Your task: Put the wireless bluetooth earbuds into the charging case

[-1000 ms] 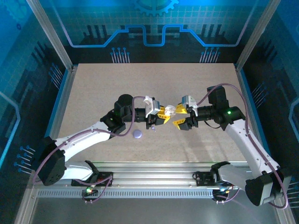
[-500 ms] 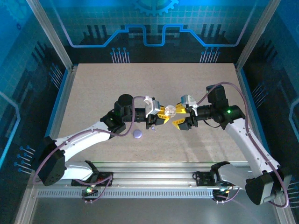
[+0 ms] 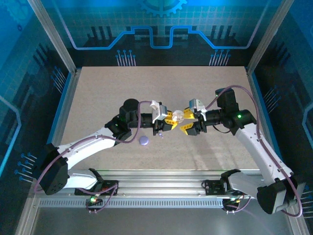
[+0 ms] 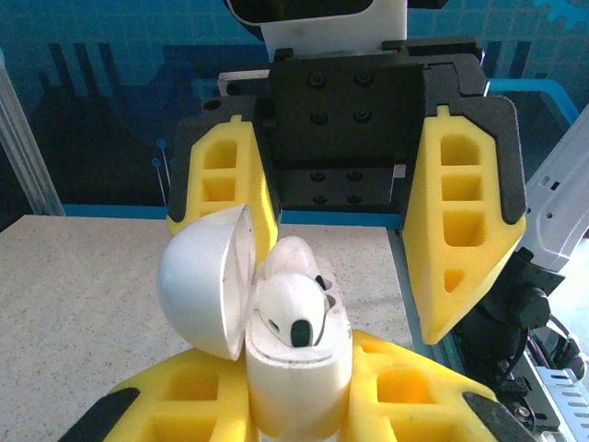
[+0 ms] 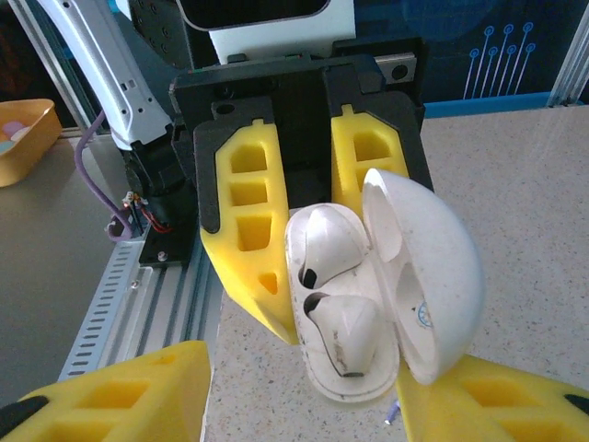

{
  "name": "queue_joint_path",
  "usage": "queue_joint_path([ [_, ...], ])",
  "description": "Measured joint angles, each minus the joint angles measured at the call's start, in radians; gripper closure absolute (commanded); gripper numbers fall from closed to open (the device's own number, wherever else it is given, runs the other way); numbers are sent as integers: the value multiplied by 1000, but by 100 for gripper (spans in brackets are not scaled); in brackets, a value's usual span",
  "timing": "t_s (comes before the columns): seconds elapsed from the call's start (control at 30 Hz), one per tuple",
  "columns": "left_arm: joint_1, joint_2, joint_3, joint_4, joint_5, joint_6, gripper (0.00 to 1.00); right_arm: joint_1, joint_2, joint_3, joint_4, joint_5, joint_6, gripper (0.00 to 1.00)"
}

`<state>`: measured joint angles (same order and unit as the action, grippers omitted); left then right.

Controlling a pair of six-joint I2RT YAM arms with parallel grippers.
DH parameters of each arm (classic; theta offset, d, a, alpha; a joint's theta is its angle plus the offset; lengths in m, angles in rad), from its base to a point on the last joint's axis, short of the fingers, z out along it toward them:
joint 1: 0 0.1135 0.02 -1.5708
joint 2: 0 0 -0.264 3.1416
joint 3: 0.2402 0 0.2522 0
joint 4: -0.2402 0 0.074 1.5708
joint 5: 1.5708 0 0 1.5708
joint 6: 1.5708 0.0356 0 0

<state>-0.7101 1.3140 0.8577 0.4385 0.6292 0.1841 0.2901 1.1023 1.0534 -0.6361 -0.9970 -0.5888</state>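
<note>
1. Top view: the left gripper (image 3: pixel 170 121) clamps the white charging case (image 3: pixel 178 115) above mid-table. The right gripper (image 3: pixel 187 121) faces it nose to nose, jaws apart. A lavender disc (image 3: pixel 144 140) lies on the table (image 3: pixel 98 98) beside the left arm.
2. Left wrist: the case stands on end, lid (image 4: pixel 202 281) swung open, earbuds (image 4: pixel 293 313) in its wells.
3. Right wrist: the open case lies between the right gripper's spread fingers (image 5: pixel 120 396), leaving that arm the likelier one to press the earbuds home or shut the lid.

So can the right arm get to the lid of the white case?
Probably yes. The left gripper holds the case by its base, the lid stands open, and the right gripper faces it close by, jaws open, with nothing between.
</note>
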Motion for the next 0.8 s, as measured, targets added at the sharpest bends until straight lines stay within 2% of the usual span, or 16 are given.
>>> queue_joint_path([
  [0.7,-6,2,-17,13,-8,-2,85,6,-102,-13,98,63,4,48],
  [0.8,-6,2,-17,13,-7,-8,85,6,-100,-14,98,78,-4,53],
])
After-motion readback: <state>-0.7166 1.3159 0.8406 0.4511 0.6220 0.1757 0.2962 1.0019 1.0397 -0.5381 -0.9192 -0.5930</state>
